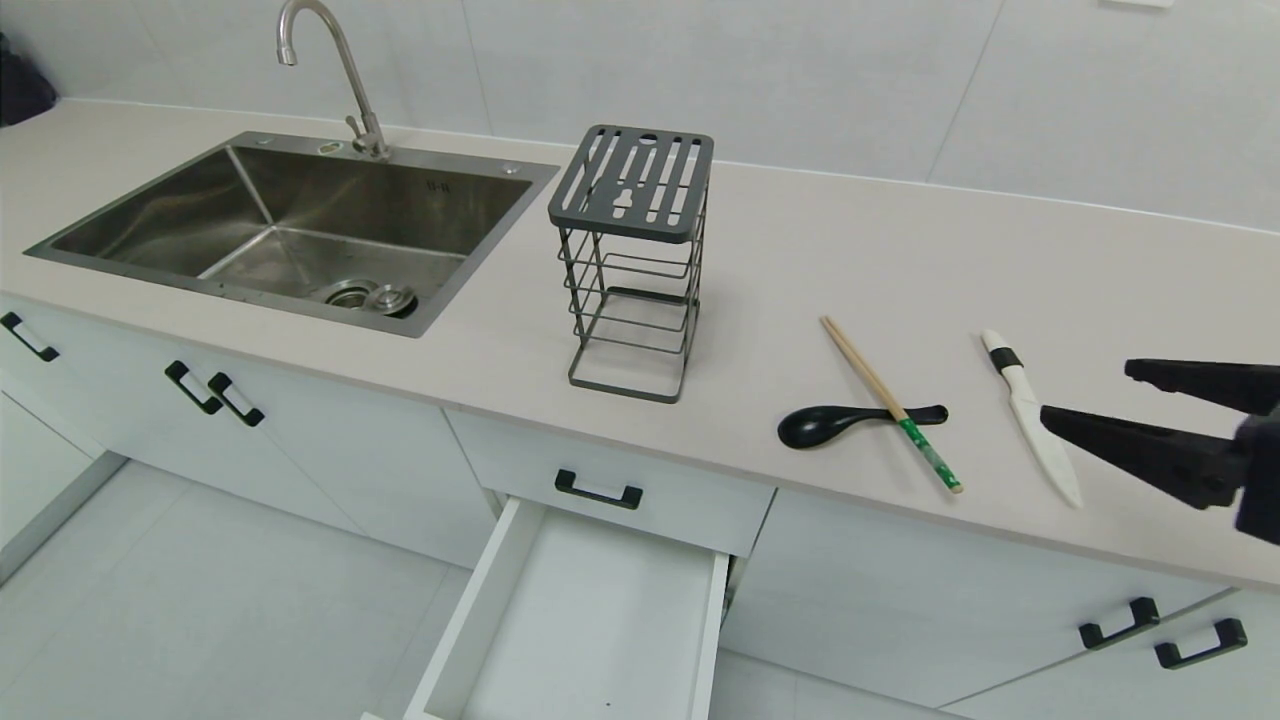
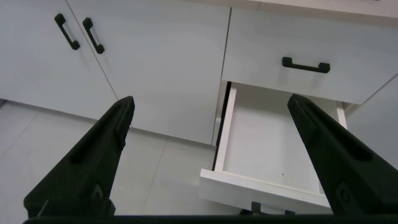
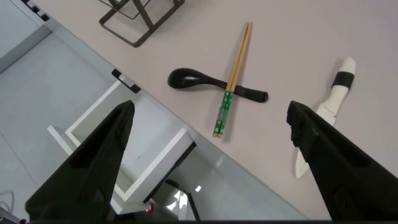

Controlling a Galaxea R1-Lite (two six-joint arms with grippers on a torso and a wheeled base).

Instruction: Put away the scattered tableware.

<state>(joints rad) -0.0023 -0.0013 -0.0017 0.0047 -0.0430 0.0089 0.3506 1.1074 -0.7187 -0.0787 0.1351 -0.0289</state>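
Note:
On the pale countertop [image 1: 860, 260] lie a black spoon [image 1: 835, 423] [image 3: 193, 79], a pair of wooden chopsticks [image 1: 888, 400] [image 3: 231, 78] with green ends resting across the spoon's handle, and a white knife [image 1: 1030, 415] [image 3: 326, 109] with a black band. My right gripper [image 1: 1085, 395] [image 3: 208, 115] is open at the right, just beside the knife, with nothing between its fingers. My left gripper [image 2: 208, 102] hangs open low in front of the cabinets, facing the open white drawer [image 1: 590, 620] [image 2: 273, 155], which holds nothing.
A dark wire utensil rack [image 1: 632, 260] [image 3: 140, 15] with a slotted top stands mid-counter. A steel sink [image 1: 290, 230] with a tap [image 1: 335, 70] is at the left. Cabinet doors with black handles [image 1: 210, 390] [image 2: 78, 31] run below the counter.

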